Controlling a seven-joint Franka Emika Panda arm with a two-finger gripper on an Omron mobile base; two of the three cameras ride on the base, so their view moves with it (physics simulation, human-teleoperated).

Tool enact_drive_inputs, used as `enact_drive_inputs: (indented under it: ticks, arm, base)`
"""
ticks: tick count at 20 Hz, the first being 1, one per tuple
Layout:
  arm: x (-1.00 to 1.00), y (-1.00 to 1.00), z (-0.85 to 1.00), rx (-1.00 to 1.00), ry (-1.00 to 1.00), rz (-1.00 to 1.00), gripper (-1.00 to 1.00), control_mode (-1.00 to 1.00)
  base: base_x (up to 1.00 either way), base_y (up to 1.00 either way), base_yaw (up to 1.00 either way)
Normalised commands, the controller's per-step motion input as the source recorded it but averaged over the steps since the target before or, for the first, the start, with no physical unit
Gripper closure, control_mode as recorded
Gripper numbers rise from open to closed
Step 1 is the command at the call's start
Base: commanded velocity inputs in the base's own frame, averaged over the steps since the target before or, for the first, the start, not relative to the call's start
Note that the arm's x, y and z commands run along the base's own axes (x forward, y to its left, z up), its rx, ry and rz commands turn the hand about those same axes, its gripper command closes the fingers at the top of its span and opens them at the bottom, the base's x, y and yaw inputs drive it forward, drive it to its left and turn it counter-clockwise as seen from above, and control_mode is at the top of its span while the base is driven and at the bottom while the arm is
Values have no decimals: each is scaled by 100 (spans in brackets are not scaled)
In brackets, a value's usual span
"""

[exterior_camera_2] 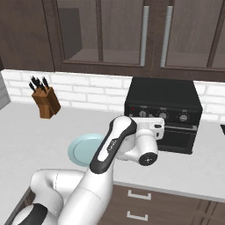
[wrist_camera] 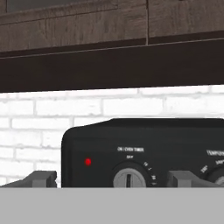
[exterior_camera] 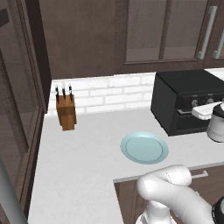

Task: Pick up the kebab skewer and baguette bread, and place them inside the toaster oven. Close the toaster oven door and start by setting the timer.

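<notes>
"TIMER" label above toaster oven (wrist_camera: 144, 151) knob (wrist_camera: 129, 177)

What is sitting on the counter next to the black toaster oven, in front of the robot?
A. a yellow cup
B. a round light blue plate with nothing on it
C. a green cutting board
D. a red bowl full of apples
B: a round light blue plate lies flat and bare on the pale counter, just left of the toaster oven in the left base view.

Arm bent forward, gripper (wrist_camera: 111, 179) level — jaws wide
</notes>
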Motion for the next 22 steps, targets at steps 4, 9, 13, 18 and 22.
enact_drive_inputs:
  ticks: [4, 9, 13, 18, 22]
  arm:
    - [14, 4, -8, 0, 0, 0, -100, -100]
    - [23, 0, -4, 0, 0, 0, -100, -100]
    - [18, 0, -6, 0, 0, 0, -100, -100]
    - [12, 0, -17, 0, 0, 0, -100, -100]
    - [15, 0, -14, 0, 0, 0, -100, -100]
  base:
    - [0, 0, 0]
    - [0, 0, 0]
    - [0, 0, 0]
    - [0, 0, 0]
    - [0, 0, 0]
